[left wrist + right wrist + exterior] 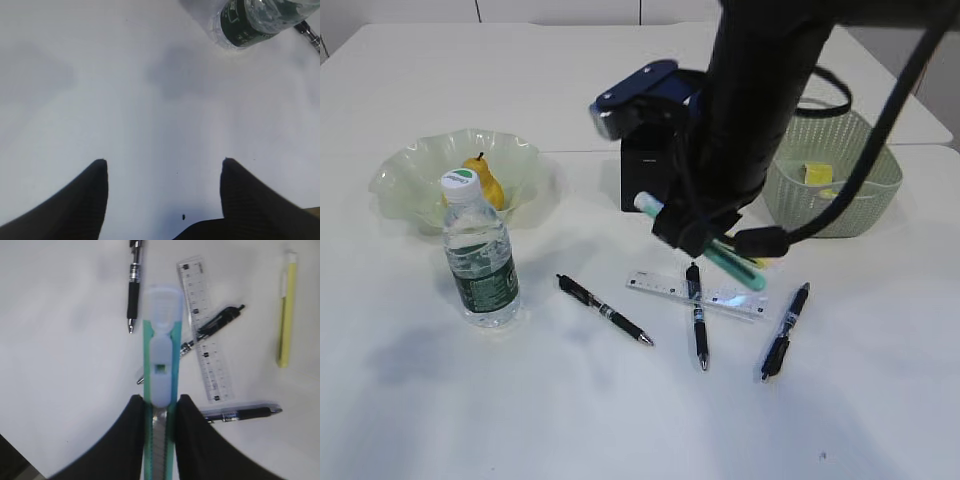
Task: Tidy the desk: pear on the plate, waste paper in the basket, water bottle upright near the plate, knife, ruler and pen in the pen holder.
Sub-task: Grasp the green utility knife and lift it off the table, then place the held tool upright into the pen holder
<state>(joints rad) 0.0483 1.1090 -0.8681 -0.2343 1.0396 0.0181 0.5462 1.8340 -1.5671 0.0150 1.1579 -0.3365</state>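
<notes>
My right gripper is shut on a teal utility knife and holds it above the table; in the exterior view the knife hangs in front of the black pen holder. Below lie the clear ruler and three black pens. The pear sits in the pale-green plate. Beside the plate the water bottle stands upright. Yellow waste paper lies in the green basket. My left gripper is open over bare table.
A yellow stick lies behind the ruler. The bottle's base shows at the top of the left wrist view. My right arm hides part of the pen holder.
</notes>
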